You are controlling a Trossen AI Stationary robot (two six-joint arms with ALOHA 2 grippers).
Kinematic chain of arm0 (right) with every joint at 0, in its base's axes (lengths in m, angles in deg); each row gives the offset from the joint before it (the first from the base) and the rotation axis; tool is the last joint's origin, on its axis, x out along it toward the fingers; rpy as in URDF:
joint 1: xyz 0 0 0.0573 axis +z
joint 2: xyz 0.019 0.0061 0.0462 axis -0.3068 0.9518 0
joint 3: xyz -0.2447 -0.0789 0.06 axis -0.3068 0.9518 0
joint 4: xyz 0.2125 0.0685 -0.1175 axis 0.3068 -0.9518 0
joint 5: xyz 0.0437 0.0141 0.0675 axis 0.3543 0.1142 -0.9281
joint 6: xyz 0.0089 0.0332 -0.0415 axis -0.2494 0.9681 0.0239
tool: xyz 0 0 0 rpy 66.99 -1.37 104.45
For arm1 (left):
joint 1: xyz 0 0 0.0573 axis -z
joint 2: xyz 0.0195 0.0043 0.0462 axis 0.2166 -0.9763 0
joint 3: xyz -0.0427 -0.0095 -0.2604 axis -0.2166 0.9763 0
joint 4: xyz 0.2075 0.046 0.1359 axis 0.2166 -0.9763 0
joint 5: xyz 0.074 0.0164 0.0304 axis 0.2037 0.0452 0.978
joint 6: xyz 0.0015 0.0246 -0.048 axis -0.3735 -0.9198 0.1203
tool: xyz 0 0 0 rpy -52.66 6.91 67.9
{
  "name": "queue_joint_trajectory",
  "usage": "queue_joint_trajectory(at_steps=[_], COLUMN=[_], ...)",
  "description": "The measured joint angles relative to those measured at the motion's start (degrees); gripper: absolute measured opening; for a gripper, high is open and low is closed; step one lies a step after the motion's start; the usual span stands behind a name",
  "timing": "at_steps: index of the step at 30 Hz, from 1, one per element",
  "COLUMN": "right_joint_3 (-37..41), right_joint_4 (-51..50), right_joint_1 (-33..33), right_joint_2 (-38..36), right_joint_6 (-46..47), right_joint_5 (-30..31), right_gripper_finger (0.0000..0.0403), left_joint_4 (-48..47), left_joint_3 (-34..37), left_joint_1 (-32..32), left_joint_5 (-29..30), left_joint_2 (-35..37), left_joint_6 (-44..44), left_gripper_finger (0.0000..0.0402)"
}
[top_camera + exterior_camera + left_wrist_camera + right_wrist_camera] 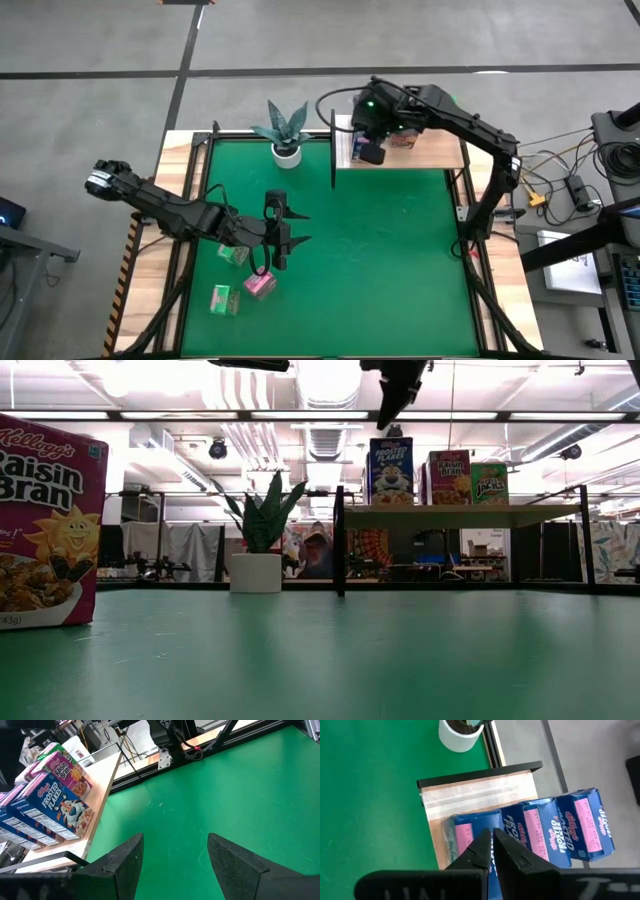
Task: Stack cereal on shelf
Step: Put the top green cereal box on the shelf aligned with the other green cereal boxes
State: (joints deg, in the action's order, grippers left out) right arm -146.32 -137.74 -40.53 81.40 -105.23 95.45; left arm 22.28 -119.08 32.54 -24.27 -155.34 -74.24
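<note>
Most cereal boxes (540, 832) are already standing on the shelf (440, 153) at two o'clock, while three boxes (240, 278) are still waiting at eight o'clock beside the open, empty left gripper (280, 228); the right gripper (492, 851) is hovering shut and empty above the shelf.

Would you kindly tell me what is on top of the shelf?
Blue, pink and green cereal boxes stand on the shelf. The right arm hides most of them from above, so no full count.
</note>
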Motion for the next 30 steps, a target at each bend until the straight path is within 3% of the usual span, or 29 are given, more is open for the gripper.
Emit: queue_joint_trajectory(at_steps=[6, 10, 13, 16, 20, 24, 30], right_joint_3=[0.21, 1.82, 4.74, 9.89, 20.22, 32.57, 49.38], right_joint_4=[-0.24, -0.08, 0.55, 3.36, 9.78, 19.78, 37.9], right_joint_1=[4.42, 10.34, 15.42, 20.15, 25.69, 30.47, 36.22], right_joint_2=[-2.86, -4.46, -5.68, -7.86, -12.41, -18.21, -25.76], right_joint_6=[3.63, 6.01, 7.04, 8.6, 10.9, 12.92, 13.45], right_joint_5=[-0.8, -2.08, -2.08, -1.96, -1.6, -0.54, 2.94], right_gripper_finger=[0.0009, 0.0009, 0.0009, 0.0009, 0.0009, 0.0009, 0.0009], left_joint_4=[-0.05, -3.99, -11.69, -24.32, -45.88, -63.24, -68.83], left_joint_3=[0.0, 0.0, -0.59, -3.26, -9.05, -12.8, -11.56], left_joint_1=[0.02, 0.17, 0.17, 0.17, 0.17, 0.27, -0.04], left_joint_5=[-0.01, -0.03, 0.17, 0.11, -2.31, -6.84, -18.52], left_joint_2=[0.0, 0.27, 0.79, 0.79, -0.17, -1.43, -1.33], left_joint_6=[1.71, 7.93, 18.18, 33.8, 56.65, 69.93, 81.27], left_gripper_finger=[0.0204, 0.0204, 0.0204, 0.0204, 0.0204, 0.0204, 0.0204])
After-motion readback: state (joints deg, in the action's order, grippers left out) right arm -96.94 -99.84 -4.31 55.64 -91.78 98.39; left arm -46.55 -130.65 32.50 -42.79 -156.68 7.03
